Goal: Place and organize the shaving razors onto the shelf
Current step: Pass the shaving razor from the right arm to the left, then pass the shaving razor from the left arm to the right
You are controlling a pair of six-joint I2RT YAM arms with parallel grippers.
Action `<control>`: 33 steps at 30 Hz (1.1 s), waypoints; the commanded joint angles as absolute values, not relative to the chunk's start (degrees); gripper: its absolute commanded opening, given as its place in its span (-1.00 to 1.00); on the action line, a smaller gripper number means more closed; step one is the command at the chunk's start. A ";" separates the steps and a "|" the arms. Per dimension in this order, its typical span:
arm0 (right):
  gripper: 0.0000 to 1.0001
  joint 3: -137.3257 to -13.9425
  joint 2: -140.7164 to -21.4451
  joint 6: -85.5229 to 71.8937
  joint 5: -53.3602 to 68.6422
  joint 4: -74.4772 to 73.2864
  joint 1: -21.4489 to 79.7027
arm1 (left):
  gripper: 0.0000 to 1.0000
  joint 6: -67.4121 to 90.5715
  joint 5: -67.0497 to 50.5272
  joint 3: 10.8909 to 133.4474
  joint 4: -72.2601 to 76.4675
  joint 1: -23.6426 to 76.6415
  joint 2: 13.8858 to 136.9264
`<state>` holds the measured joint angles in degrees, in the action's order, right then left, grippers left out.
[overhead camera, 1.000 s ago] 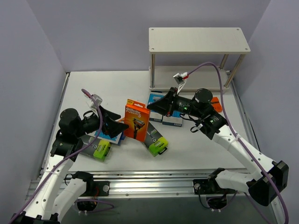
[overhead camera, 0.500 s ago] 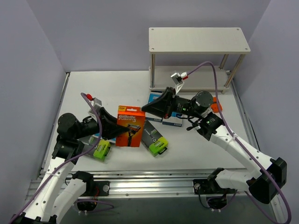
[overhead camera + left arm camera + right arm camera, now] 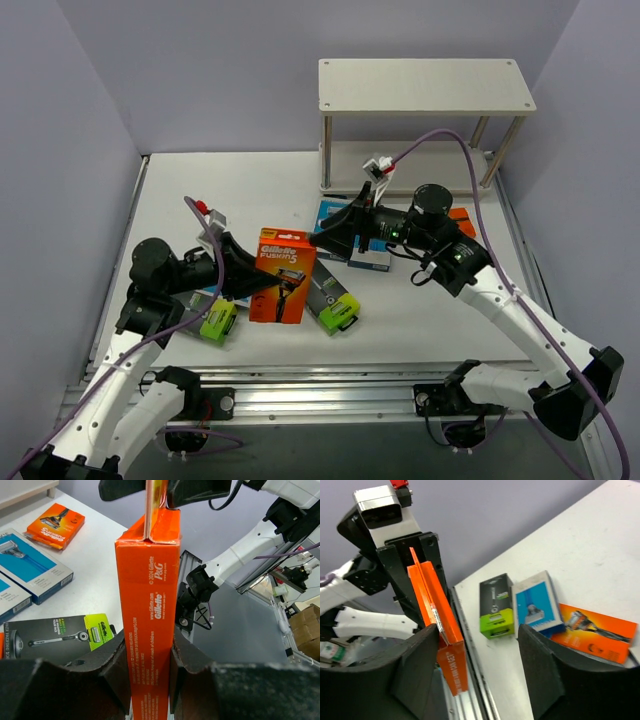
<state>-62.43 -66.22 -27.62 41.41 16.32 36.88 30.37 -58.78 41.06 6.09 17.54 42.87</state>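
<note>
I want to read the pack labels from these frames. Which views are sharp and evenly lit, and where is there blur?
Top view: even light, soft shadows, brand readable on the orange pack. Left wrist view: its side print is crisp; the left hand is dark and soft. Right wrist view: the right hand is a dark blur; print on the black pack is too small.

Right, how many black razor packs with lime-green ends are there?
2. One black lime-ended pack lies beside the left arm; the other, right of the upright orange pack. Arms may hide more.
</note>
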 commanded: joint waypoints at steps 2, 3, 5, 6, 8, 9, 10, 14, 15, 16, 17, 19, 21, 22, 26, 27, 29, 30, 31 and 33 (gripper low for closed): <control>0.24 -66.79 -62.23 -17.50 39.81 7.31 34.37 | -0.95 28.83 -60.90 43.50 6.15 19.07 44.29; 0.27 -66.88 -61.97 -16.79 40.34 6.60 33.58 | -0.95 28.92 -61.34 43.59 6.24 19.59 44.91; 0.30 -67.85 -61.70 -14.42 42.44 4.23 32.70 | -0.95 28.05 -61.52 43.85 5.37 20.73 45.87; 0.31 -68.20 -61.53 -13.72 43.15 3.52 32.17 | -0.95 27.25 -61.44 44.21 3.27 21.09 46.23; 0.33 -68.73 -60.65 -11.62 44.20 2.03 31.99 | -0.95 25.59 -60.91 44.82 0.98 22.14 46.67; 0.35 -68.90 -60.47 -10.99 45.25 1.50 31.91 | -0.95 24.27 -60.82 45.43 -0.34 23.19 47.10; 0.36 -69.60 -60.38 -10.12 45.87 0.80 31.90 | -0.95 23.82 -60.56 45.61 -2.27 23.55 47.37; 0.38 -72.42 -61.17 -4.50 48.51 -7.02 31.90 | -0.95 23.29 -59.77 45.79 -3.87 24.78 48.86; 0.37 -73.03 -61.52 -3.53 49.04 -8.34 31.90 | -0.95 23.29 -60.20 45.88 -3.87 24.96 49.65; 0.37 -73.65 -61.78 -2.56 50.17 -9.65 31.90 | -0.95 23.29 -60.29 45.97 -3.95 25.48 49.92; 0.37 -74.70 -62.40 -1.68 50.79 -11.93 31.90 | -0.95 23.38 -60.29 45.97 -4.04 25.75 50.10; 0.37 -75.67 -62.93 1.21 51.67 -14.14 31.91 | -0.95 23.29 -60.47 46.05 -4.22 26.19 50.45; 0.37 -76.64 -63.54 2.80 52.73 -16.34 31.99 | -0.95 23.12 -60.38 46.05 -4.48 26.80 50.45; 0.37 -76.90 -63.72 2.99 53.00 -17.13 32.08 | -0.95 23.12 -60.29 45.97 -4.48 26.89 50.54; 0.36 -77.43 -65.38 3.52 53.35 -18.02 32.78 | -0.95 23.20 -60.20 45.97 -4.92 27.60 51.24; 0.36 -77.43 -65.65 3.60 53.26 -18.19 33.39 | -0.95 23.29 -60.21 46.05 -4.83 27.77 51.41; 0.35 -77.34 -66.44 3.78 52.74 -18.19 34.01 | -0.95 23.29 -60.12 46.05 -5.18 28.30 51.77; 0.34 -77.34 -66.71 3.78 52.39 -18.19 34.88 | -0.95 23.29 -60.20 46.05 -5.27 28.47 51.94; 0.34 -77.34 -66.88 4.04 52.03 -18.19 35.24 | -0.95 23.20 -60.29 46.05 -5.36 28.74 51.86; 0.34 -76.91 -66.88 3.34 50.81 -17.41 35.77 | -0.95 23.03 -60.21 46.05 -5.45 29.09 51.59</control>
